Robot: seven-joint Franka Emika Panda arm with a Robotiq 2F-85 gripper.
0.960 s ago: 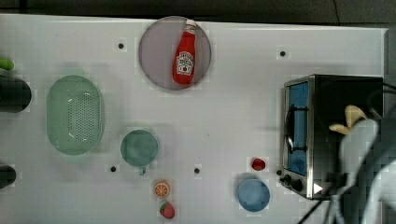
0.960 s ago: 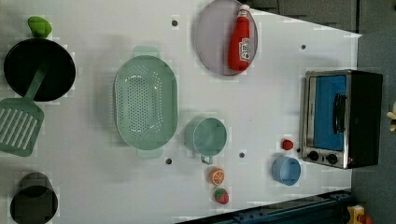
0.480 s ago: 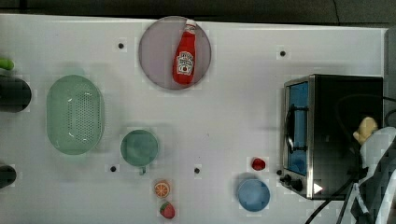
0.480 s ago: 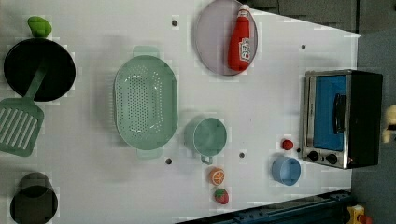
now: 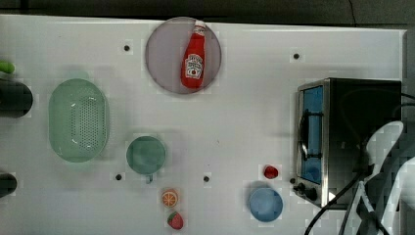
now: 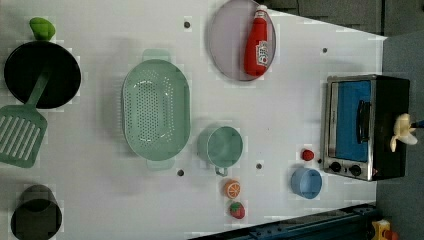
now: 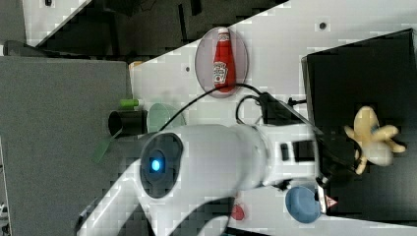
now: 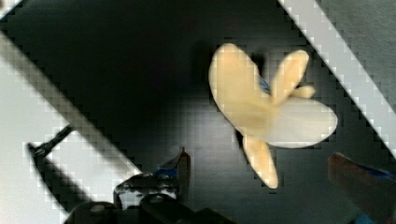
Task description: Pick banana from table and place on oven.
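Resting free on the black top of the silver-framed toaster oven [image 6: 390, 107], the pale yellow peeled banana with splayed skin flaps [image 8: 266, 114] looks released as the task wants, gripper [image 8: 261, 179] jaws spread wide either side without touching
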